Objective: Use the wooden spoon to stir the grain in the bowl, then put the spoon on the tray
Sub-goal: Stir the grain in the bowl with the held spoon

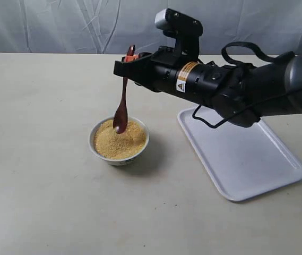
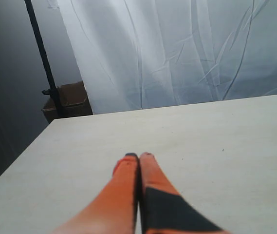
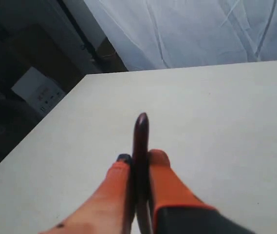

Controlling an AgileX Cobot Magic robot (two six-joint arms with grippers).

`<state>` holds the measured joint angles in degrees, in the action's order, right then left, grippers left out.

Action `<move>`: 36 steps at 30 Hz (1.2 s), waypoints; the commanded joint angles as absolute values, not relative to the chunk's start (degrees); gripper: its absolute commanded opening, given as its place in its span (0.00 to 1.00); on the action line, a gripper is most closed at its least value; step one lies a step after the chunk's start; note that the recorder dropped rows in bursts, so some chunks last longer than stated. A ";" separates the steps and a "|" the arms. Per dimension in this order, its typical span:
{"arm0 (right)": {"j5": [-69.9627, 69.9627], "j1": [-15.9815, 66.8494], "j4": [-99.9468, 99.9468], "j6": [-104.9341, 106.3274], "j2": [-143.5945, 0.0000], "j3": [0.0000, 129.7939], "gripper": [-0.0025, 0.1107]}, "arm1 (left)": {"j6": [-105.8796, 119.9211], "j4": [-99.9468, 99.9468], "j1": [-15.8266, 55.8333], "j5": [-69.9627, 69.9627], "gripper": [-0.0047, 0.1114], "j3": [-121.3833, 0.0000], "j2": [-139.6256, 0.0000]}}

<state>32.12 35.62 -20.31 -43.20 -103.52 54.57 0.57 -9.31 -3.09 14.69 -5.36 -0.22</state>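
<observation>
My R pincer (image 1: 131,54) is clamping shut on the handle top of the wooden spoon (image 1: 122,103). The spoon is hanging almost straight down from it, long axis near vertical, w/ the scoop above the grain (image 1: 121,142) in the bowl (image 1: 120,160). The tray (image 1: 246,164) is lying flat near the bowl on my R side, under my R arm, so I'm judging that arm is handling both stir & set-down, while my L pincer (image 2: 139,157) is sitting closed on nothing over bare top. Everything is resting on a plain beige table (image 1: 44,202), w/ a creased white curtain (image 1: 60,26) hanging behind.
</observation>
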 commanded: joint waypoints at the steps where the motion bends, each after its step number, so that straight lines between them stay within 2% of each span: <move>1: 31.98 35.48 -21.97 -41.84 -101.68 54.45 0.02 | 0.45 -9.24 -2.73 14.37 0.04 -5.18 0.00; 27: 29.11 39.61 -23.52 -41.97 -104.60 54.45 0.02 | 0.45 -9.24 -2.73 14.37 0.04 -5.18 0.00; 36: 28.84 39.46 -16.43 -32.74 -107.84 54.45 0.02 | 0.45 -9.24 -2.73 14.37 0.04 -5.18 0.00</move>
